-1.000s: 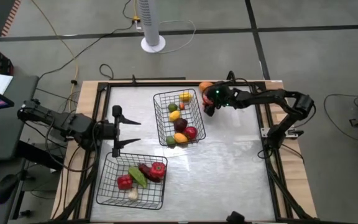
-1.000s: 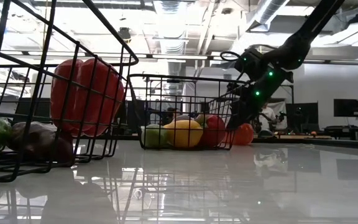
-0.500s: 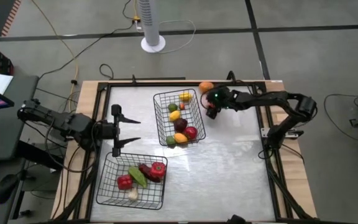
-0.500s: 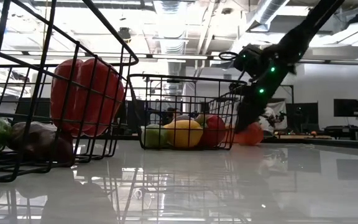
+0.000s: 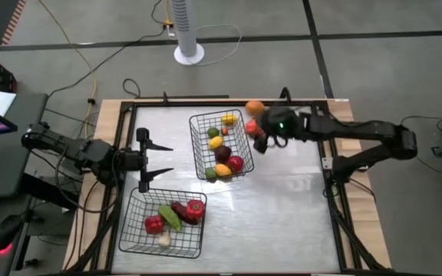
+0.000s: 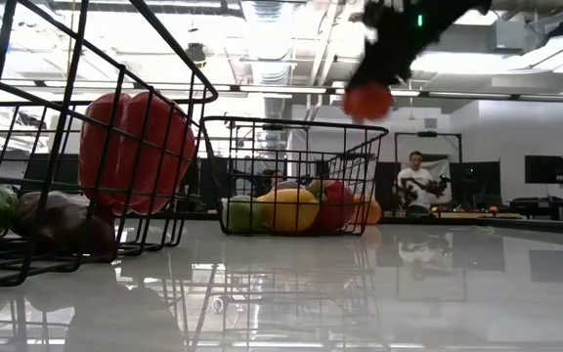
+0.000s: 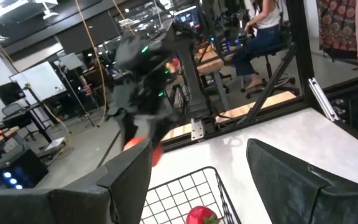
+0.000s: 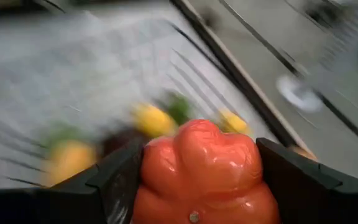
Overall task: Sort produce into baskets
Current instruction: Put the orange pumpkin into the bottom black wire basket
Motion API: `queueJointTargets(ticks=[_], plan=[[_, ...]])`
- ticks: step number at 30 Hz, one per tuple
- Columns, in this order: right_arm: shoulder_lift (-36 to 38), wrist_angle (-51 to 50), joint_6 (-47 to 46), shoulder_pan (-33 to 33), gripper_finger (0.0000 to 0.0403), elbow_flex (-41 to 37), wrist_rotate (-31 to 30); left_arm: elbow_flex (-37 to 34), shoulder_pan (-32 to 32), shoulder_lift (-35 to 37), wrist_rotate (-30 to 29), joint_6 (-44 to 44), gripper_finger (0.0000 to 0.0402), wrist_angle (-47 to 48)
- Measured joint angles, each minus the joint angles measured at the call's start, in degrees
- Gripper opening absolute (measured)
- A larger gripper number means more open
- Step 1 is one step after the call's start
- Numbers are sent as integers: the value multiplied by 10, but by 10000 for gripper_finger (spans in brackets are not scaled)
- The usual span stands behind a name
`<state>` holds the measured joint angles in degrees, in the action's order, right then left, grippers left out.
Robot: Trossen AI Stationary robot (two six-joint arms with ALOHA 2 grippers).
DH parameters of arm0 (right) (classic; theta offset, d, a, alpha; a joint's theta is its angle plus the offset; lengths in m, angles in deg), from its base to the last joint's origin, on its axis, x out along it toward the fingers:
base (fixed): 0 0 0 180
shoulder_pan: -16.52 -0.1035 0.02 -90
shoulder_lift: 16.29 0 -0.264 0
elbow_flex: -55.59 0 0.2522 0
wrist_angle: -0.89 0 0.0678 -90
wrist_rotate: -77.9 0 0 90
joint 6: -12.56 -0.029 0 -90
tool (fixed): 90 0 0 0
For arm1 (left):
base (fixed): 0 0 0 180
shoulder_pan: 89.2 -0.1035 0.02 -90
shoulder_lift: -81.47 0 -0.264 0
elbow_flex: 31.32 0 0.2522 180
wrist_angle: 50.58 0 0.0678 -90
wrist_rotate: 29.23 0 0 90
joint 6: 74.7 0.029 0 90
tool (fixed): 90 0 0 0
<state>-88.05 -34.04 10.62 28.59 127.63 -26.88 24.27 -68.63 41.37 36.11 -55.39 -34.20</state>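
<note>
Open white tabletop (image 5: 282, 207) right of both black wire-mesh baskets (image 5: 221, 144) (image 5: 163, 222); the black perimeter frame rail (image 5: 336, 199) bounds passage.

The basket (image 8: 104, 134) under the red-orange fruit (image 8: 199, 174) is all blurry, so its fruits are just colour blobs. The fruit's bottom is cut off. The near basket (image 6: 66, 156) runs off the low view's edge.

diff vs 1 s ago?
The right gripper closed on the red-orange toy pepper beside the far black wire-mesh basket and lifted it off the white table. The left gripper, both baskets' contents and the orange fruit stayed put.
</note>
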Motion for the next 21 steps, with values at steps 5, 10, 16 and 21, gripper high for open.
queueJointTargets(ticks=[5, 10, 16, 21], plan=[[-18, 153, -17, -114, 319, 1, 58, 0, 0, 0, 3, -3, 249, -8], [-110, 340, 31, -210, 323, 1, 68, 0, 0, 0, 3, -14, 249, -11], [-223, 446, 103, -270, 326, 64, 92, 0, 0, 0, 3, -19, 249, -11], [-313, 441, 129, -285, 326, 145, 118, 0, 0, 0, 3, -16, 249, -5]])
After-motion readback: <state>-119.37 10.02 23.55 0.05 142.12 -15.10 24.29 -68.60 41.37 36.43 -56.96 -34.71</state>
